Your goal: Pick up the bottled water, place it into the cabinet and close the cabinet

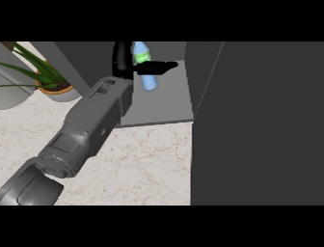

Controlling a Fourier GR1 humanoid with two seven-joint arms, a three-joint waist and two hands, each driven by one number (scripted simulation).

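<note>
The setting was a home kitchen: a marble-patterned desk [143, 164] carried a dark grey cabinet [264, 120] with an open compartment, and a potted plant [47, 77] stood nearby.

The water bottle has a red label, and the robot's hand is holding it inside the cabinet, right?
Not quite: in the head view the water bottle has a green label, not red. The rest holds: the left hand is curled round it inside the cabinet.

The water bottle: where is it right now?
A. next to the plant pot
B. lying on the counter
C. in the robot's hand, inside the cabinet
C: the left hand curls round the water bottle, holding it upright above the cabinet shelf.
</note>
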